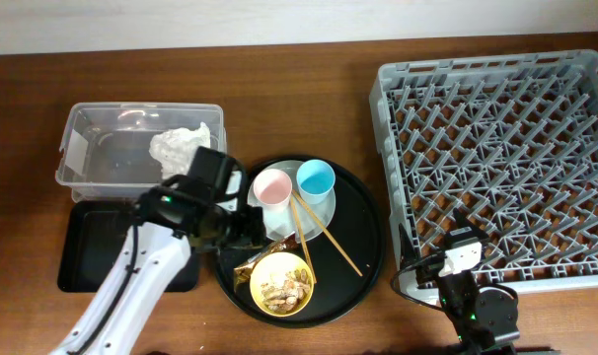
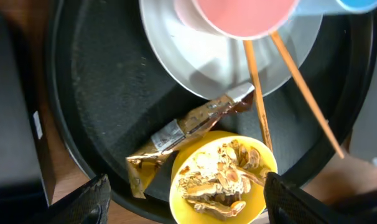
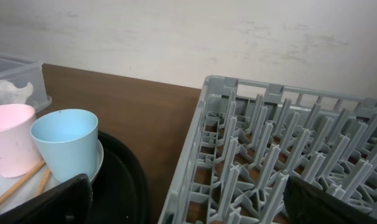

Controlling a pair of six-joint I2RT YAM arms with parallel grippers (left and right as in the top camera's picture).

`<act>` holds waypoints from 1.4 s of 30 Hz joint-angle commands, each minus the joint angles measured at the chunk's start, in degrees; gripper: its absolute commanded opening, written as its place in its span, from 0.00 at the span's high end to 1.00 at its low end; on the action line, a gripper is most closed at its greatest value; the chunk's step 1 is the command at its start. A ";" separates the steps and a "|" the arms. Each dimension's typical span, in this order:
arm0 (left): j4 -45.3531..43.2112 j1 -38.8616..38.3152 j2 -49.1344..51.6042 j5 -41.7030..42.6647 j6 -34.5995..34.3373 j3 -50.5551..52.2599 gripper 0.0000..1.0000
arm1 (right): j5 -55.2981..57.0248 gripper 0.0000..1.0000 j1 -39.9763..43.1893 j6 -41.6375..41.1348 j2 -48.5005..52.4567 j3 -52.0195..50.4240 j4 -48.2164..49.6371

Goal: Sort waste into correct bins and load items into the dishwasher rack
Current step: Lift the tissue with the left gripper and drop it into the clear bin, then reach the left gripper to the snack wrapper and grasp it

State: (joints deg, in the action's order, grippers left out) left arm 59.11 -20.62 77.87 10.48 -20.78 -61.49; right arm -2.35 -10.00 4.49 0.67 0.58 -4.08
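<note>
The white napkin [image 1: 181, 146] lies in the clear box [image 1: 82, 163]. The round black tray [image 1: 363, 232] holds the pink cup [image 1: 272, 187] and blue cup [image 1: 316, 178] on the plate [image 1: 331, 210], the chopsticks [image 1: 324, 235], the gold-brown wrapper [image 1: 260, 258], and the yellow bowl [image 1: 282, 286] of food scraps [image 2: 219, 177]. My left gripper [image 2: 188, 211] is open and empty, low over the bowl [image 2: 183, 204] and the wrapper [image 2: 188, 124]. My right gripper [image 3: 188, 211] is open and empty at the front-left corner of the dishwasher rack [image 1: 506, 148].
The shallow black rectangular tray [image 1: 92, 247] sits in front of the clear box, under my left arm. The rack [image 3: 288, 149] fills the right side. In the right wrist view the blue cup [image 3: 65, 143] and pink cup [image 3: 11, 137] stand to the left.
</note>
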 commanded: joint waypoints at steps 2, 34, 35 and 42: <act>-0.09 -3.45 0.00 -7.17 0.72 0.35 0.22 | 0.68 0.01 -0.11 -0.50 -0.46 -0.26 -0.31; -8.04 -7.89 0.02 -9.62 -5.40 15.72 0.77 | 0.68 0.01 -0.11 -0.50 -0.46 -0.26 -0.31; -8.09 -8.09 0.02 -9.20 -5.27 15.72 0.77 | 0.68 0.01 -0.11 -0.50 -0.46 -0.26 -0.31; -10.71 -13.29 0.02 -6.38 -5.25 15.72 0.76 | 0.68 0.01 -0.11 -0.50 -0.46 -0.26 -0.31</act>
State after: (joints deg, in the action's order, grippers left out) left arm 49.34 -31.35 77.89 0.75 -26.00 -46.06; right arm -2.35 -10.00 4.47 0.67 0.58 -4.10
